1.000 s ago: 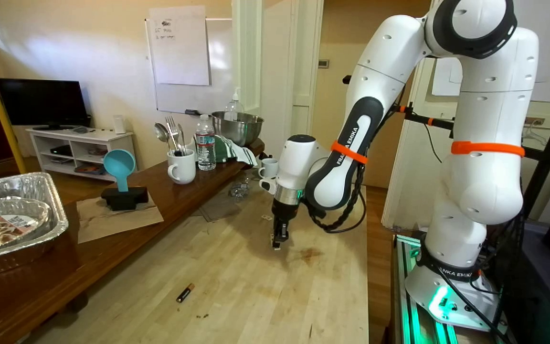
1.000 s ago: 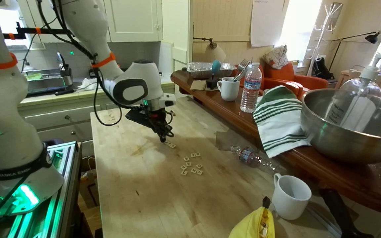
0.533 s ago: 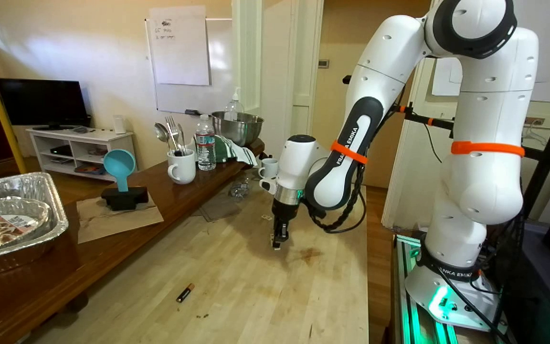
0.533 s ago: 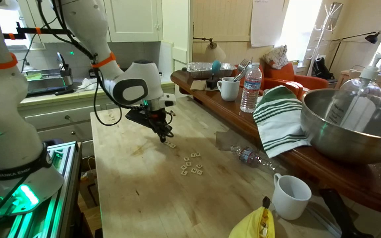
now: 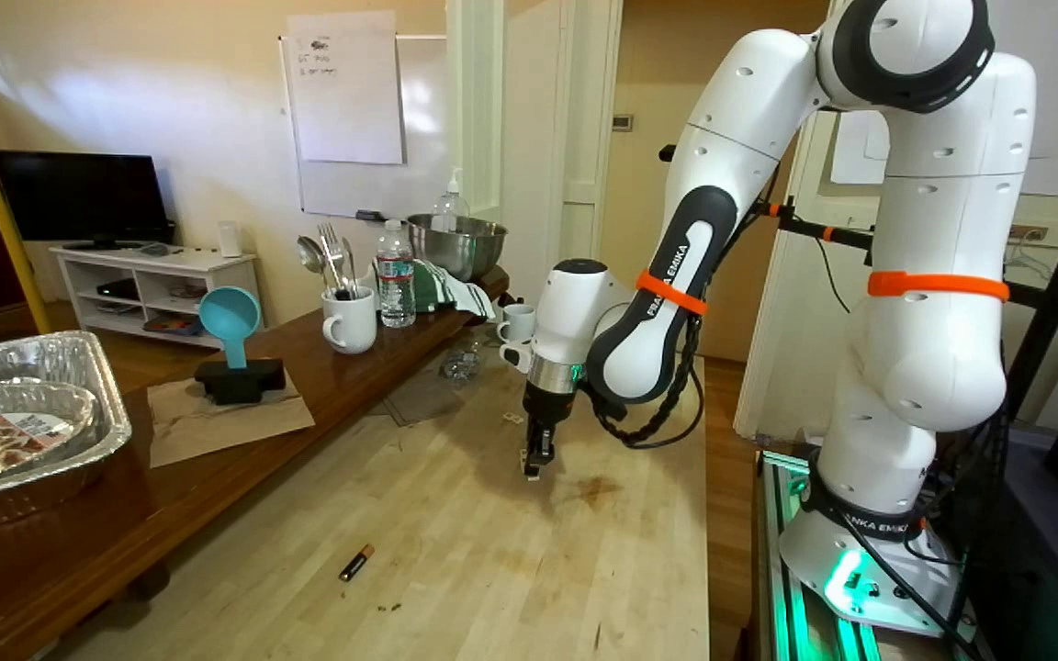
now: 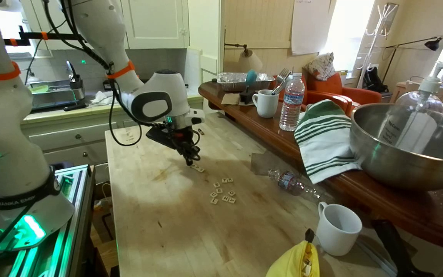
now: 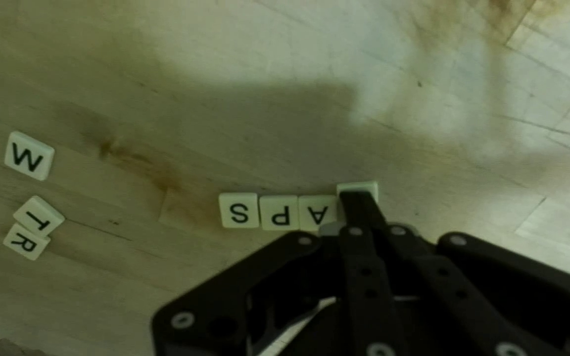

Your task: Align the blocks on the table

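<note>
The blocks are small pale letter tiles on the wooden table [image 6: 167, 215]. In the wrist view, an S block [image 7: 238, 210], a P block [image 7: 279, 212] and an A block [image 7: 317, 212] lie side by side in a row. A further block [image 7: 359, 186] at the row's right end sticks out a little above the others; its letter is hidden under my gripper [image 7: 356, 198]. The fingers are together, with the tips over that block and seemingly touching its top. My gripper shows low over the table in both exterior views [image 5: 534, 466] [image 6: 189, 162].
More loose blocks lie left in the wrist view, such as the T block [image 7: 39, 216], and clustered in an exterior view [image 6: 219, 191]. A battery [image 5: 356, 563], fallen bottle [image 6: 288, 182], white mug [image 6: 338, 229] and yellow pouch [image 6: 294, 259] are on the table. A raised wooden counter [image 6: 237, 111] borders it.
The gripper's finger linkage has not shifted in either exterior view. The arm and the blocks show no visible change.
</note>
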### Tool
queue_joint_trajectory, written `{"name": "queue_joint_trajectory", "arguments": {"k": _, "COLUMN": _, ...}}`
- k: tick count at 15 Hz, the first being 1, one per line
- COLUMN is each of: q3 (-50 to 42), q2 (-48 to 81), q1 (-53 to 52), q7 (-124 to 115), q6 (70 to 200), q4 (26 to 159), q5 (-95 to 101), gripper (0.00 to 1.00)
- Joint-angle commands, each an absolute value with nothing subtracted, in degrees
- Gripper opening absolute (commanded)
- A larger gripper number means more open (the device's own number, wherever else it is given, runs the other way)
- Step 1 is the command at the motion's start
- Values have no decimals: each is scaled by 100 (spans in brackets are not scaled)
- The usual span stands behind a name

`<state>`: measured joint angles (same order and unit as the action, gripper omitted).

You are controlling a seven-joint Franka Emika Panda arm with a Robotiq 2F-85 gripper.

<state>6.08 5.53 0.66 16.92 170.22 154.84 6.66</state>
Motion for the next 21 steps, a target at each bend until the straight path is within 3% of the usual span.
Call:
{"name": "queue_joint_trajectory", "arguments": {"k": 1, "q3": 580, "q2": 628, "q1": 2, "q7": 1614, "q6": 17142, "q4": 15558, "q5": 536, "gripper": 0}}
{"name": "queue_joint_trajectory", "arguments": {"k": 21, "q3": 515, "q2": 716, "q1": -69, "q7": 1082, "q6": 17189, "q4": 15539, "q5": 586, "gripper": 0}}
